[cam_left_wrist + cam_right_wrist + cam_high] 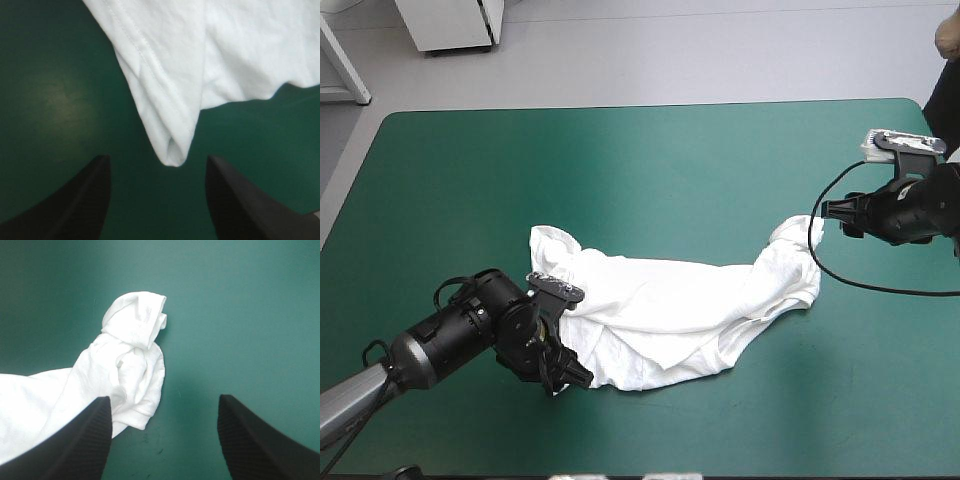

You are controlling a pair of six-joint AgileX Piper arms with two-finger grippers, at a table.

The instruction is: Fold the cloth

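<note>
You are looking at a crumpled white short-sleeved T-shirt (670,310) lying in a long band across the middle of the teal-green table cover (620,160), reaching from the near left toward the right edge. The left gripper (156,159) is standing wide open and holding nothing, with a folded, pointed corner of cloth lying just ahead between its black fingers. The right gripper (164,397) is likewise gaping empty, the shirt's bunched end lying ahead beside one finger.

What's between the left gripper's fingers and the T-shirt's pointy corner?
Only bare teal-green cover. The left wrist view shows the T-shirt's corner just ahead of the open left gripper, touching neither finger.
</note>
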